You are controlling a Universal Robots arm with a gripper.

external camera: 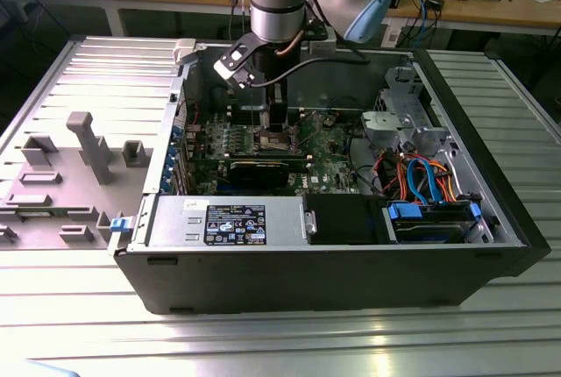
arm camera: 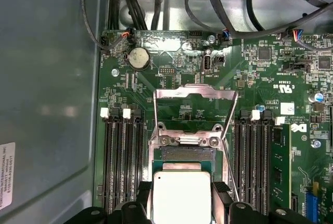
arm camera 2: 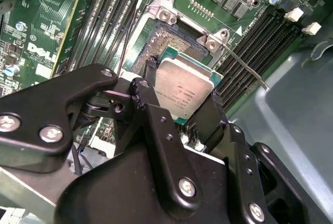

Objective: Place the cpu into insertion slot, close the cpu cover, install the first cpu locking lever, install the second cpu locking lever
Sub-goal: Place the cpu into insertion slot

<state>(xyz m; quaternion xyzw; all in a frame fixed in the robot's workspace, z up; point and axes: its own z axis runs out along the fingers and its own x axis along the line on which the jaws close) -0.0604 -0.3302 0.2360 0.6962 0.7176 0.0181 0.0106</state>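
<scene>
End effector (arm camera 2: 183,87) is clenched on the cpu (arm camera: 182,197), w/ a black finger (arm camera 2: 210,117) on each of two opp. edges and the dull metal top facing up. In both wrist views the chip hangs over the socket (arm camera: 186,154) but only covers part of it. A strip of the contact field shows past one edge, on the hinge side. Can't tell if the chip is touching the socket or just above it, tbh.

The cover (arm camera: 195,91) is flipped up and open, standing at the hinge end of the socket w/ its big window showing the green board (arm camera: 270,78) behind it. One thin silver lever (arm camera 2: 244,69) is swung out, sticking out from the socket corner beside the memory slots (arm camera: 122,161). There are black memory slots on both sides of the socket, and a coin battery (arm camera: 139,57) sits further up the board, past the cover.

In the exterior view the arm (external camera: 276,0) comes straight down into the open pc case (external camera: 307,263), which lies flat on the metal table (external camera: 263,333). Blue and orange cables (external camera: 421,175) sit toward the exterior view's right, and grey plastic blocks (external camera: 88,145) on the table toward its left.
</scene>
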